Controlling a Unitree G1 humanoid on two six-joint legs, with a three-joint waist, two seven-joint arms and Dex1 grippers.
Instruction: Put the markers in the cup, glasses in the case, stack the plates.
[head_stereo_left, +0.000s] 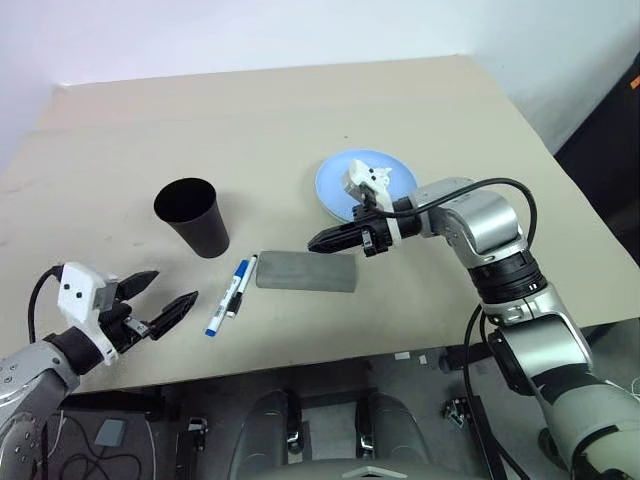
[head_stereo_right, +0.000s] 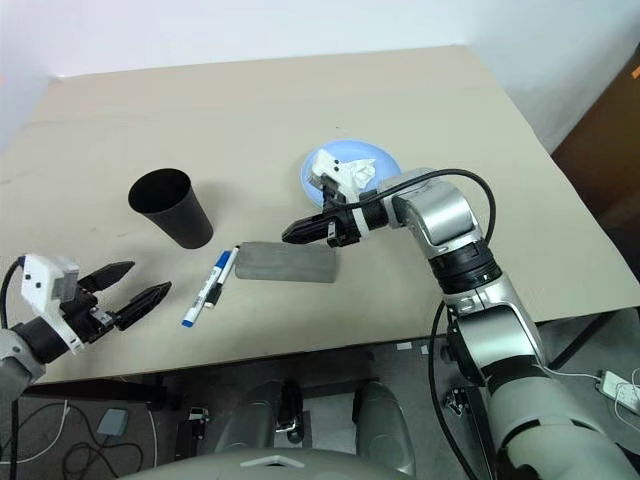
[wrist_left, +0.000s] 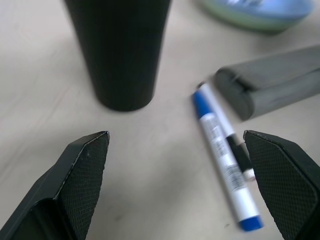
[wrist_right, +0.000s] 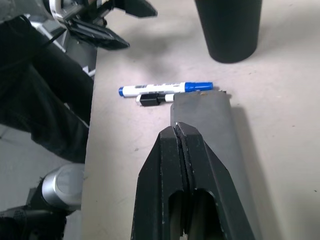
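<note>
Left gripper (head_stereo_left: 160, 302): jaws spread wide, nothing between them, hanging at the near-left edge of the table (head_stereo_left: 120, 140) and aimed toward the pens.
Right gripper (head_stereo_left: 335, 240): fingers pressed shut on nothing, tip poised just over the far end of the grey case (head_stereo_left: 306, 271), with no contact I can confirm.
Markers (head_stereo_left: 229, 293): two pens lying side by side on the table, the blue-capped one longer, the black-capped one tucked against it; they sit just beyond the left jaws and touch or nearly touch the case's left end.
Cup (head_stereo_left: 192, 216): upright, near the pens, beyond them; I see nothing inside.
Case: closed, flat between the pens and the plates.
Glasses: I can't pick them out; likely shut in the case, a guess.
Plates (head_stereo_left: 337, 180): blue on top, a green rim peeking under it in the left wrist view, so stacked; a white crumpled tissue (head_stereo_left: 368, 180) sits on top.
Progress: plates look done, case looks done, pens not yet in the cup.
</note>
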